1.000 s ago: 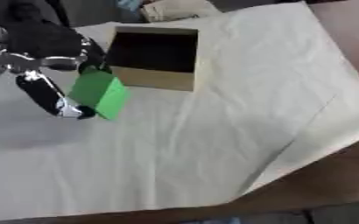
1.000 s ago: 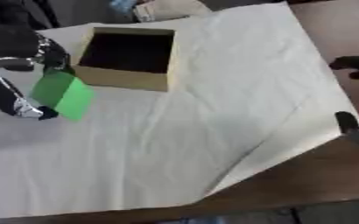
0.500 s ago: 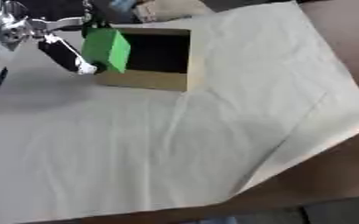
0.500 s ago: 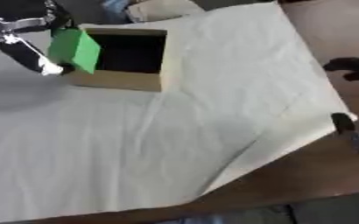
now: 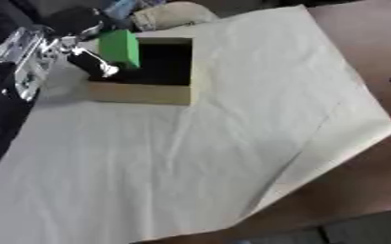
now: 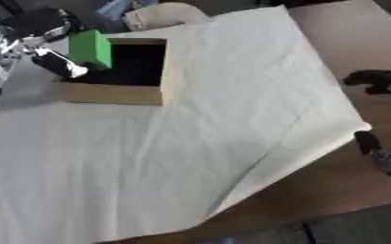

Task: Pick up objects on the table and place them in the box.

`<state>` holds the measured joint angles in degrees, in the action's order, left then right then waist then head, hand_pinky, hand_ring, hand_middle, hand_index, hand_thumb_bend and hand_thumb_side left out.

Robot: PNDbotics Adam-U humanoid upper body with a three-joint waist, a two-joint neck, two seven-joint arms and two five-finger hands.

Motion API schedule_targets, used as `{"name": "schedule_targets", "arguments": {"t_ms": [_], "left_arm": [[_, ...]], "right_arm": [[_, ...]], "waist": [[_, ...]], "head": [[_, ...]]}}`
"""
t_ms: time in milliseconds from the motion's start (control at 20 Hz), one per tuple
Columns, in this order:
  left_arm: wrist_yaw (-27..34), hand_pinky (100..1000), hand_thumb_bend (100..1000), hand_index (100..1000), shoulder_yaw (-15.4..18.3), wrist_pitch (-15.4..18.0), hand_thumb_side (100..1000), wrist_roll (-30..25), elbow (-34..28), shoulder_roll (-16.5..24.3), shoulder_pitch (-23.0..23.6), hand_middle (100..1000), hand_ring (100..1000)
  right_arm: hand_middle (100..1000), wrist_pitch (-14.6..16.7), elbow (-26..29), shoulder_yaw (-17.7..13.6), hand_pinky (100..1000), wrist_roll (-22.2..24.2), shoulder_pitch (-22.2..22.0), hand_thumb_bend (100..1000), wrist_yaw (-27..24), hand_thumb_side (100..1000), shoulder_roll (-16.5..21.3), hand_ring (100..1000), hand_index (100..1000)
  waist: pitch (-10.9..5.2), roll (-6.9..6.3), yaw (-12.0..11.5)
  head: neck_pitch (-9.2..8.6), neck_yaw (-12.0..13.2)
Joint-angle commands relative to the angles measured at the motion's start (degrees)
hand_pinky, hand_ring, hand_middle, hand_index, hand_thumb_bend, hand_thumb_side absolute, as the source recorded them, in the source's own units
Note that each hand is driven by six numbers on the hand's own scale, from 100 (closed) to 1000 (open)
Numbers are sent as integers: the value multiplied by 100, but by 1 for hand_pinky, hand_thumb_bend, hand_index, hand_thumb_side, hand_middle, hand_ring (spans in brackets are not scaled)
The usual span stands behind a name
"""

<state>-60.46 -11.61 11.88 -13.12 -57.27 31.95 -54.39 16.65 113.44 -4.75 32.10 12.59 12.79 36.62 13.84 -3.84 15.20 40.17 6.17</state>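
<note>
Tabletop [image 5: 365, 43] of brown wood lies mostly under a cream cloth [image 5: 190, 162], creased and folded back at one corner, which gives the work a plain, pale ground. On the cloth's far-left part sits the box [image 5: 145, 91], open-topped with tan walls and a dark interior, placed where the left arm can reach it without stretching. That arm, black with silver joints, comes in just left of the box, and the left hand [image 5: 86, 59] hangs over the box's left rim, fingers and thumb curled round a green block [image 5: 119, 47]. The block is held upright above the box's left edge, partly over the opening and clear of the floor inside, a position that looks like the last stage before release. Well to the right of the box, off the cloth's edge, the right hand [image 6: 382, 83] waits idle over bare wood; whether its fingers are straight or curled cannot be told. Beyond the box's far wall lie a pale bundle [image 5: 169, 13] and something blue [image 5: 119, 7].
</note>
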Motion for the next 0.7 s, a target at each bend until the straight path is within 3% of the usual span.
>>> {"name": "schedule_targets", "arguments": {"t_ms": [50,150,200,250,300,500,700], "left_arm": [[-259,764,280,817,70,-43,436,196,112,40,-138,620,695],[-306,764,280,817,75,-32,436,227,143,29,-139,620,695],[-333,843,613,924,52,-27,617,221,169,36,-117,824,822],[-388,846,626,926,5,-30,627,174,178,50,-82,828,825],[-454,866,713,938,-15,-40,676,123,145,64,-64,860,850],[-480,889,806,962,-21,-54,736,-22,-148,177,-13,907,881],[-181,886,762,969,-73,123,729,-127,-652,445,134,890,865]], "right_arm": [[896,-4,115,-33,891,14,58,100,-55,152,128,1000,1000],[896,-4,115,-34,891,15,57,100,-56,152,127,1000,1000],[896,-5,115,-37,892,14,58,100,-55,152,128,1000,1000],[896,-7,115,-39,892,13,57,100,-53,152,129,1000,1000],[896,-9,115,-41,892,12,53,100,-51,151,130,1000,1000],[896,-15,115,-52,892,1,43,100,-42,149,133,1000,1000],[893,-27,115,-64,892,-5,28,100,-26,151,141,1000,1000]], "waist": [[-80,19,7],[-79,19,7],[-79,16,5],[-81,15,3],[-84,17,-1],[-97,24,-27],[-100,17,-71]], "head": [[-75,9],[-76,9],[-82,5],[-85,3],[-87,1],[-92,-7],[-84,-48]]}}
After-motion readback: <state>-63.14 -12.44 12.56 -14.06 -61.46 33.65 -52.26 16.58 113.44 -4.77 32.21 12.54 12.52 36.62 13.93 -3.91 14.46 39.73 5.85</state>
